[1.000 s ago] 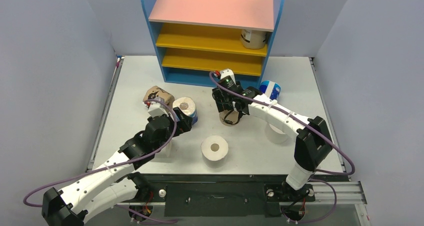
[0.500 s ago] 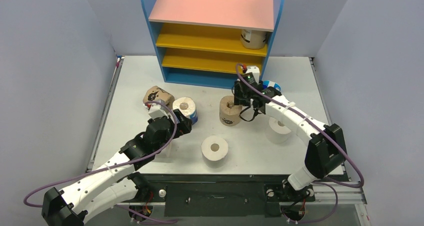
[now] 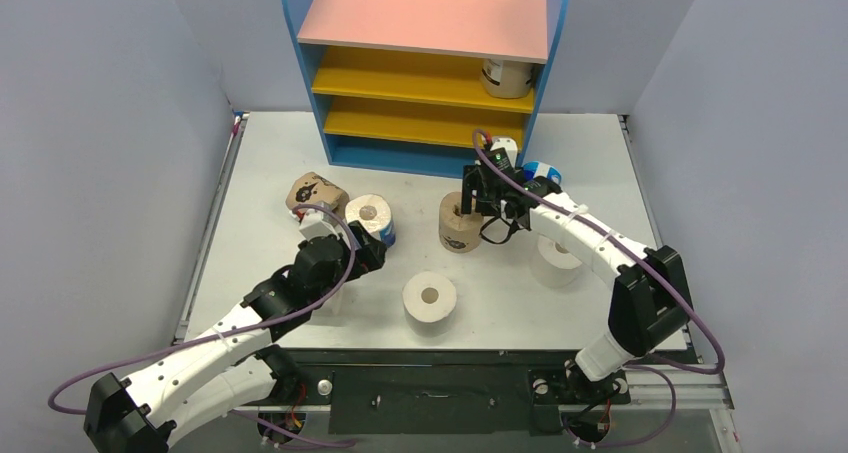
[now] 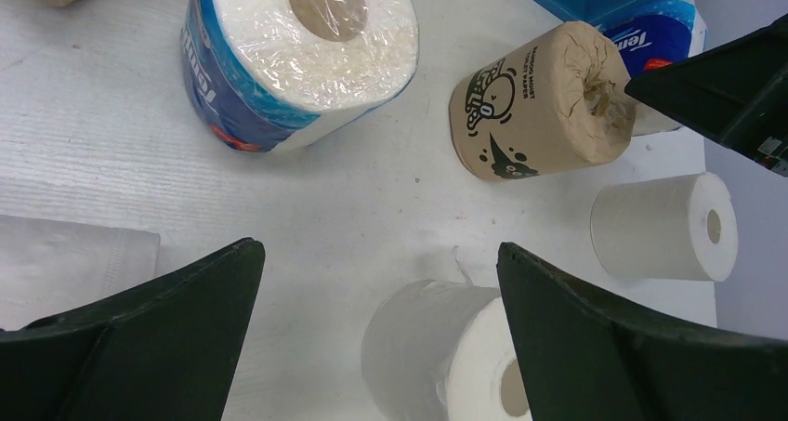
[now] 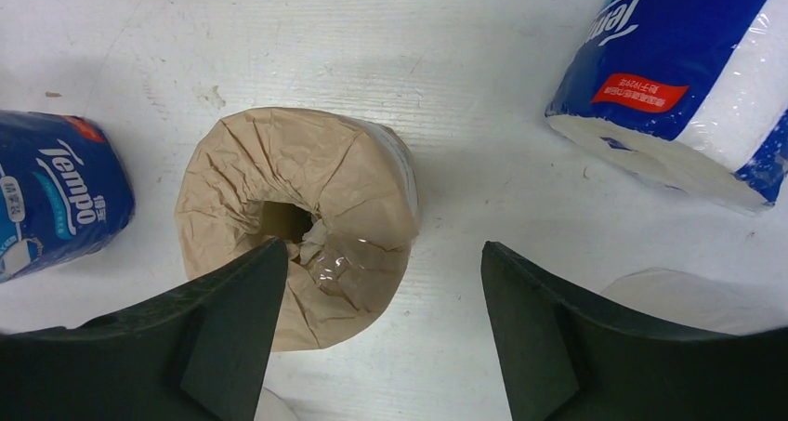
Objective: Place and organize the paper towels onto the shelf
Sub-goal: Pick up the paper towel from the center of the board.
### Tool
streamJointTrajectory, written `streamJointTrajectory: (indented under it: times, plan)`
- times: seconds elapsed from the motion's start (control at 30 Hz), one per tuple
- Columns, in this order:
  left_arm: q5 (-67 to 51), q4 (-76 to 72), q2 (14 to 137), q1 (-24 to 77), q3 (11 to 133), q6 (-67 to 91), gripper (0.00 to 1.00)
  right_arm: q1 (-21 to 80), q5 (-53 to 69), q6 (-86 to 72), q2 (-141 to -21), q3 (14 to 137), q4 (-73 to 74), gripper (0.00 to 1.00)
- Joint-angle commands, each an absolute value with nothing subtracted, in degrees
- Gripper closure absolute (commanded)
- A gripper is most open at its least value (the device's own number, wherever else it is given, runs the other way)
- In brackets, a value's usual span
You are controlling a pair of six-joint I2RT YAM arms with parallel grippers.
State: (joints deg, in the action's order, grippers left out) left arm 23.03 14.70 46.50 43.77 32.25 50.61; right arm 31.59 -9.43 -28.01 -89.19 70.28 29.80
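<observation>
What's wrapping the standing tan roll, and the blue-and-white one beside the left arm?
Tan roll: apparently matte brown paper, creased and tucked into the core. Blue-and-white roll: likely thin glossy plastic film, shining and stretched clear over the core.

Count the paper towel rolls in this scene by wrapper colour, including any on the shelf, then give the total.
White rolls: 3
Tan rolls: 3, one of them on the shelf
Blue-and-white rolls: 2
Total: 8
</observation>
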Motion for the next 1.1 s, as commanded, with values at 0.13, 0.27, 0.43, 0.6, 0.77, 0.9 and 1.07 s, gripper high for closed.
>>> streamJointTrajectory:
  times: [0.13, 0.27, 0.43, 0.6, 0.77, 0.9, 1.07]
  plan:
    - [22.71, 12.19, 46.02, 43.46, 31.9, 51.42, 0.03, 30.54, -7.19, -28.47, -92.34, 71.72, 28.39, 0.31]
    - [22.7, 12.19, 46.28, 43.43, 31.78, 51.6, 0.03, 30.56, -6.46, -27.99, -93.24, 71.85, 28.81, 0.32]
    - [22.4, 11.85, 46.65, 43.42, 31.24, 52.21, 0.04, 30.17, -6.19, -28.77, -94.34, 71.89, 29.12, 0.36]
    - [22.26, 11.88, 46.78, 43.42, 31.05, 52.54, 0.03, 30.17, -6.01, -30.4, -96.01, 73.8, 30.7, 0.42]
    - [22.33, 11.78, 46.9, 43.42, 31.02, 52.64, 0.04, 30.22, -7.2, -31.8, -97.68, 74.89, 32.79, 0.44]
    - [22.45, 11.7, 46.98, 43.47, 30.78, 52.75, 0.04, 30.17, -6.85, -32.87, -97.29, 74.34, 32.71, 0.44]
    - [22.37, 11.69, 47.31, 43.45, 30.81, 52.89, 0.03, 30.18, -6.51, -33.84, -97.27, 74.85, 33.39, 0.44]
